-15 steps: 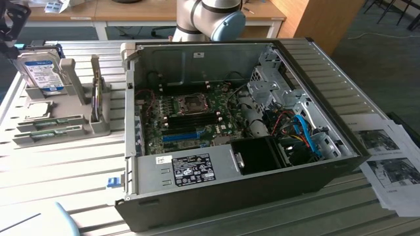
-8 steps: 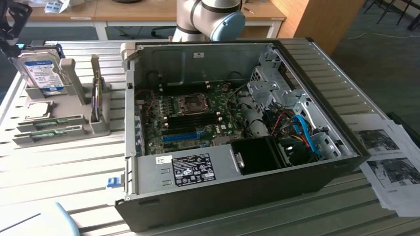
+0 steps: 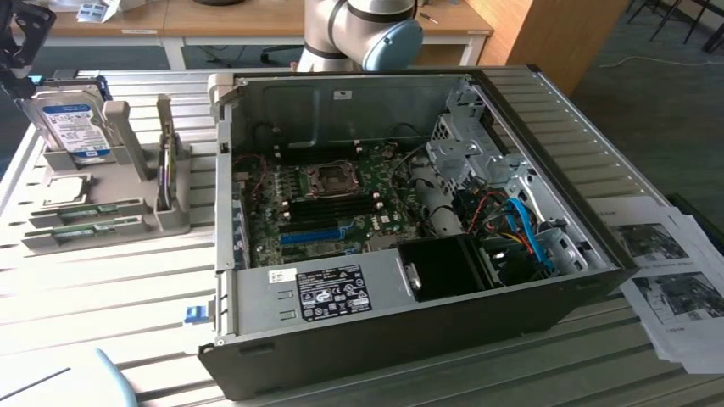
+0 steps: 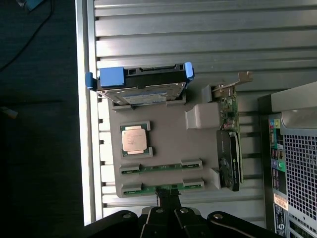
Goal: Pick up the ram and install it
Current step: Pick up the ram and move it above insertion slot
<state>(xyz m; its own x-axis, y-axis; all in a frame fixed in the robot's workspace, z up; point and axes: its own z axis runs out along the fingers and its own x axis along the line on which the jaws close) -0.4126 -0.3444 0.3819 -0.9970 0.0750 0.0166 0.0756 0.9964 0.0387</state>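
Two ram sticks, thin green boards, stand on edge in slots of a grey holder (image 3: 136, 222) on the table at the exterior view's left: one (image 3: 91, 211) and one (image 3: 81, 231) nearer the table's front. In the wrist view the same two are the ram stick (image 4: 161, 168) and the ram stick (image 4: 163, 187), which is closest to the fingers. My gripper (image 4: 169, 200) hangs well above the holder, shut, with nothing in it. It shows as a dark shape (image 3: 16, 66) at the exterior view's far left. The open computer case (image 3: 565, 297) holds the motherboard (image 3: 328, 199) with black slots.
On the holder also sit a silver hard drive (image 3: 70, 127), a CPU (image 4: 134, 140) and an upright expansion card (image 4: 229, 148). A bright-blue slot (image 3: 311, 236) lies on the motherboard. Printed sheets (image 3: 673, 288) lie at the exterior view's right. The arm's base (image 3: 362, 34) stands behind the case.
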